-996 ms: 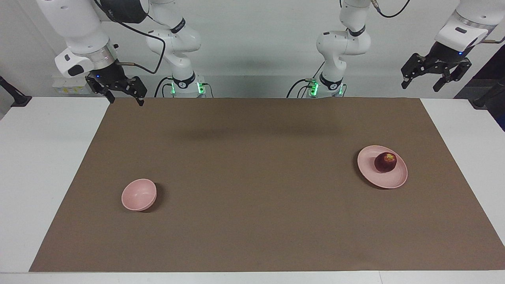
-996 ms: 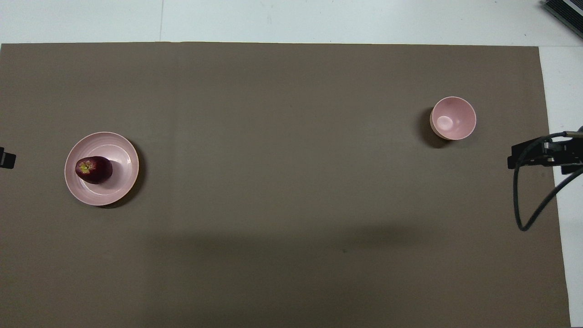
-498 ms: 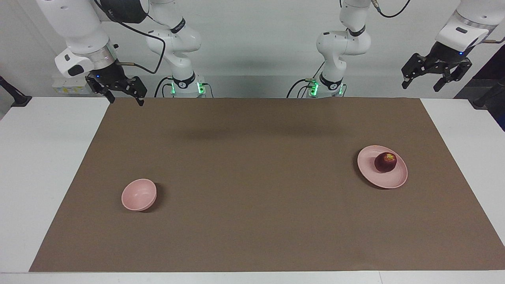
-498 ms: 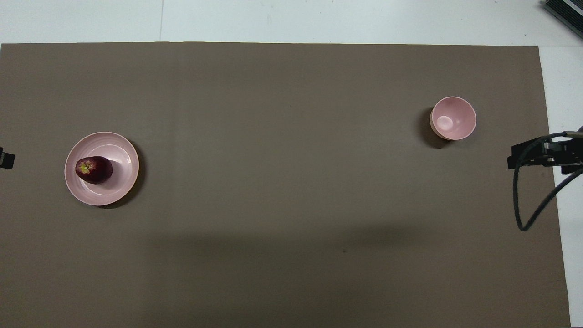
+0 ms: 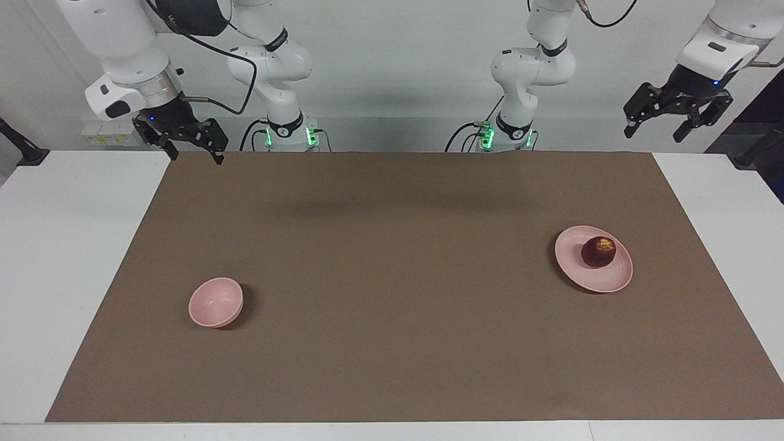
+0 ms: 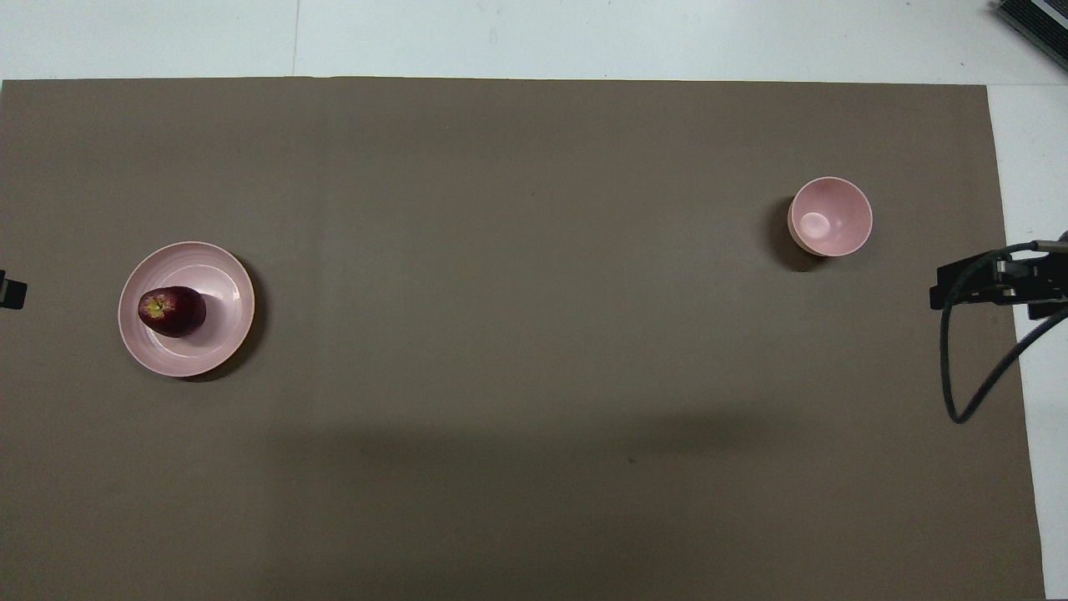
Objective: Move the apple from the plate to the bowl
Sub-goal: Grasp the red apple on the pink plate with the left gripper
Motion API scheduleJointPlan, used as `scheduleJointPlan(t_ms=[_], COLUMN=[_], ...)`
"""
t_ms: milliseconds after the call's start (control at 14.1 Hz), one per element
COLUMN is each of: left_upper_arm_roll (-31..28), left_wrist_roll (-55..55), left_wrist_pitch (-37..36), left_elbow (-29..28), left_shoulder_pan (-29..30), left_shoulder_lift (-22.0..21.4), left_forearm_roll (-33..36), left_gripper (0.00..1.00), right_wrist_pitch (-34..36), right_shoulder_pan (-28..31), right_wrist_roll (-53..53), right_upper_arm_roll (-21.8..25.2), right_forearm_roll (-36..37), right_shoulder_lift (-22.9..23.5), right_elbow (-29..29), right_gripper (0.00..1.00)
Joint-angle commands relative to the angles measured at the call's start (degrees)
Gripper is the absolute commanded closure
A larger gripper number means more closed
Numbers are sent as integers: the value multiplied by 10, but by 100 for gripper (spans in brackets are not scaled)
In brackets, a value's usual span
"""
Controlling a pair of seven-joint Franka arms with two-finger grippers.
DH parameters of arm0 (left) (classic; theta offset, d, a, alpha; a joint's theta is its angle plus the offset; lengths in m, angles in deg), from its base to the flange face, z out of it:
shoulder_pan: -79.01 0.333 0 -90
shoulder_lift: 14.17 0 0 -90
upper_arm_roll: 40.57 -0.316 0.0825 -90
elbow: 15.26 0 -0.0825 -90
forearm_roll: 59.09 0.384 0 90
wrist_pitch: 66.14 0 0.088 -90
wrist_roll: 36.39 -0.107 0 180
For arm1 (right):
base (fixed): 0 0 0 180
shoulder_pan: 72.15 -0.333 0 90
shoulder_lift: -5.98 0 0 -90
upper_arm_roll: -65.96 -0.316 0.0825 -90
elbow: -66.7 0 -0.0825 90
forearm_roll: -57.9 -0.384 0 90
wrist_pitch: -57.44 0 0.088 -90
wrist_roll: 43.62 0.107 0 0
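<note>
The dark red apple (image 5: 598, 252) (image 6: 172, 311) lies on the flat pale pink plate (image 5: 603, 280) (image 6: 221, 284) toward the left arm's end of the table. The small deep pink bowl (image 5: 214, 302) (image 6: 830, 217) stands empty toward the right arm's end. My left gripper (image 5: 653, 133) hangs open and empty in the air over the left arm's end of the table, apart from the plate; only its tip (image 6: 10, 292) shows in the overhead view. My right gripper (image 5: 196, 156) (image 6: 993, 284) hangs open and empty over the mat's edge at the right arm's end.
A brown mat (image 5: 392, 275) covers most of the white table (image 5: 73, 245). The plate and bowl stand well apart on it, with bare mat between them. A black cable (image 6: 959, 392) loops from the right gripper.
My left gripper has not moved. The apple, plate, bowl and right gripper have not moved.
</note>
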Motion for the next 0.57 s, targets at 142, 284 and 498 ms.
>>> scheduleJointPlan(t_ms=[142,284,498], left_upper_arm_roll=[-7,-7,-7], left_wrist_roll=[-1,-1,-3], left_wrist_pitch=[5,10,45], left_elbow=[-23,-25,-64], left_shoulder_pan=[-10,-9,-9], left_shoulder_lift=[-19,-19,-37], left_forearm_roll=[3,3,3], left_gripper=[0,0,0], right_wrist_pitch=[-13,-13,-13], right_shoulder_pan=[3,3,3], right_wrist_roll=[6,7,6], right_upper_arm_roll=[-1,-1,-1], right_forearm_roll=[-14,-14,-14], right_shoulder_lift=[-13,-13,-13], right_elbow=[-17,-17,-17], right_gripper=[0,0,0])
